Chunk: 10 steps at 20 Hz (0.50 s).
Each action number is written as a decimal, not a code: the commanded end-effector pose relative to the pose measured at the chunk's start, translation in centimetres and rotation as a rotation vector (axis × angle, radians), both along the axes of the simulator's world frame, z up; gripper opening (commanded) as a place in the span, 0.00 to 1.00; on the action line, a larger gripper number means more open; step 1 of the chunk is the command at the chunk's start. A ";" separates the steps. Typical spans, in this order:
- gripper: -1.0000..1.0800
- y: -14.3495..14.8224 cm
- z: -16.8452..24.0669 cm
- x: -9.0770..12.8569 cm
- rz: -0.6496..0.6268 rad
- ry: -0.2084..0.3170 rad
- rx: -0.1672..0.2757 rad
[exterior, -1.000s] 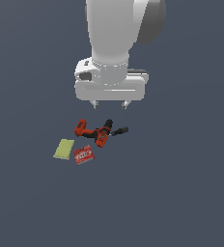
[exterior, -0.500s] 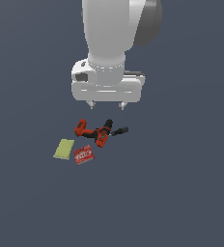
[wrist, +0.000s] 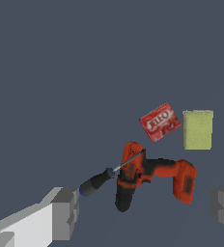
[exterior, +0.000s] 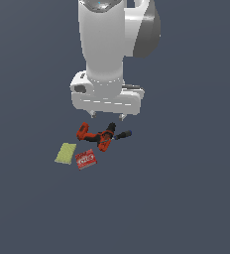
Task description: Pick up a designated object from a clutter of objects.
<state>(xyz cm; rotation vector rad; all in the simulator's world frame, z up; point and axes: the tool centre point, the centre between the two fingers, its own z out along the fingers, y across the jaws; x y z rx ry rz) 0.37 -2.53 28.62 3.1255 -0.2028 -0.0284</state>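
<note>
The red lettered box (exterior: pixel 86 159) lies flat on the grey floor, beside the yellow-green pad (exterior: pixel 66 153) on the exterior view's left. It also shows in the wrist view (wrist: pixel 160 122), next to the pad (wrist: pixel 198 129). The orange-red and black drill (exterior: pixel 95 136) lies just behind the box, with a dark stick-like tool (exterior: pixel 122 135) across it; both show in the wrist view, the drill (wrist: pixel 152 175) and the tool (wrist: pixel 100 180). My gripper (exterior: pixel 107 116) hangs open and empty above the drill, its fingers (wrist: pixel 65 213) wide apart.
The grey floor (exterior: pixel 186 188) stretches around the small cluster on all sides. The white arm (exterior: pixel 107 54) rises above the items.
The gripper has moved down slightly and shifted a little toward the exterior view's left. The items have not moved.
</note>
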 end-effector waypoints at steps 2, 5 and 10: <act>0.96 -0.7 -1.6 0.7 -0.077 -0.001 0.008; 0.96 -1.5 -3.4 1.3 -0.163 -0.002 0.015; 0.96 -3.3 -7.2 2.4 -0.340 -0.003 0.024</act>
